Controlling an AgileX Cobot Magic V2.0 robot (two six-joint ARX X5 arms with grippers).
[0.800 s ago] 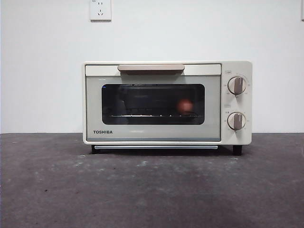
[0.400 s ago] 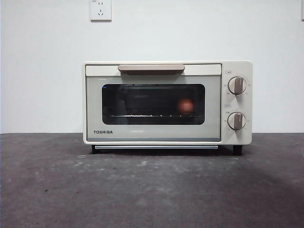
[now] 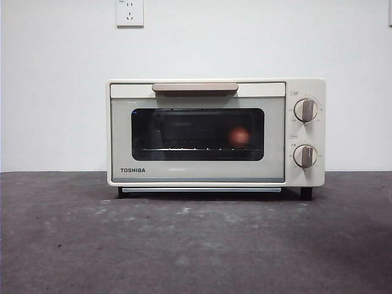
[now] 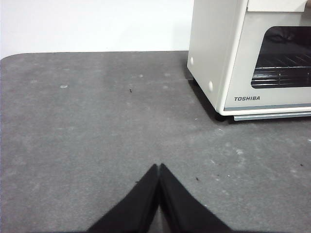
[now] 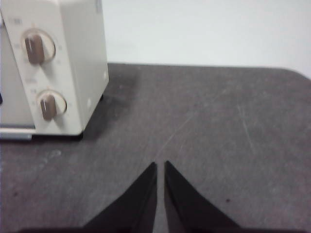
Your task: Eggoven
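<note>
The cream TOSHIBA toaster oven [image 3: 199,174] stands at the back of the grey table, its dark glass door shut under the tan handle [image 3: 195,88]. The reddish-brown egg [image 3: 239,136] lies on the rack inside, at the right, seen through the glass. Two knobs [image 3: 305,110] sit on the oven's right panel. My left gripper [image 4: 159,167] is shut and empty above the table, off the oven's left corner [image 4: 218,58]. My right gripper [image 5: 161,165] is shut and empty above the table, off the oven's knob side [image 5: 73,63]. Neither gripper shows in the front view.
A white wall with a socket [image 3: 129,12] rises behind the oven. The grey tabletop [image 3: 196,245] stretches in front of the oven and to both sides of it.
</note>
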